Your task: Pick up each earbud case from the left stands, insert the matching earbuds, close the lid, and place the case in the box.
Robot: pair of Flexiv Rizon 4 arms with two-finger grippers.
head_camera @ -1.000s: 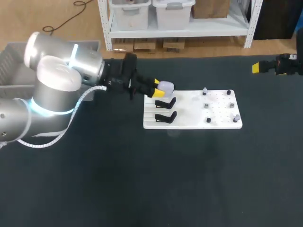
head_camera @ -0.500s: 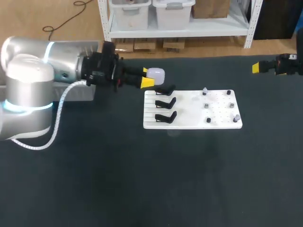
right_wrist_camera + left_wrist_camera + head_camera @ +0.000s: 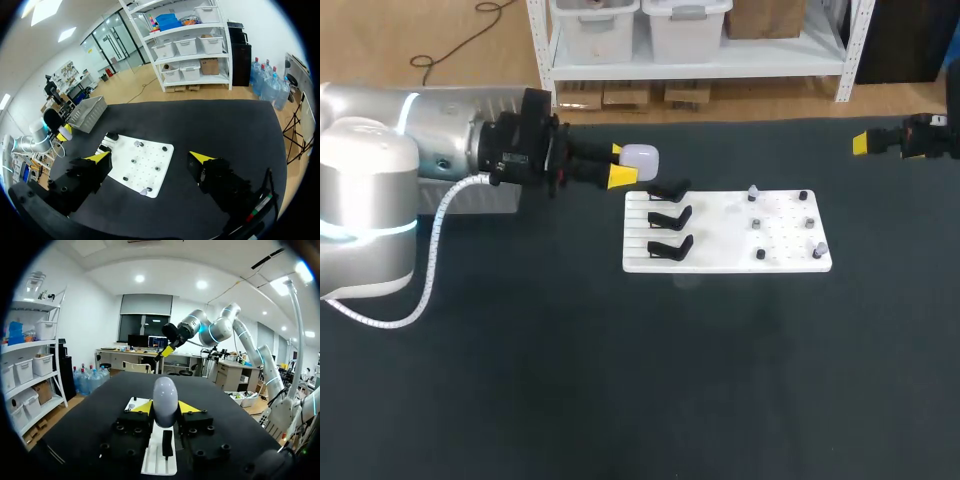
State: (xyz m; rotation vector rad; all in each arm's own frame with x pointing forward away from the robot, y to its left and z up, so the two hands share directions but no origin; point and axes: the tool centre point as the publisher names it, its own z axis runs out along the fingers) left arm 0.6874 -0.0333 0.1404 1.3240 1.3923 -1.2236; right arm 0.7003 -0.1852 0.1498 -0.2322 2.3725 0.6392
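- Lifted clear of the rearmost stand since a second ago: the earbud case [image 3: 640,158], now carried up and back toward the left arm's side, off the rear left corner of the white board [image 3: 720,262].
- Left gripper [image 3: 621,165] is seen clamped on the case, one yellow tip on each side; in the left wrist view the case [image 3: 165,401] stands upright between the tips.
- Three black stands [image 3: 670,216] are left bare on the board's left part.
- Small earbuds [image 3: 757,224] are seen on pegs on the board's right part, untouched.
- Right gripper [image 3: 150,157] is held with fingers wide apart and nothing between them, well away over the table's far right.
- Grey box [image 3: 89,111] is noted beyond the board, on the left arm's side.
- Judged: pick-up is done for this case; earbud insertion, lid closing and boxing are not yet done. Whether the lid is open cannot be told.
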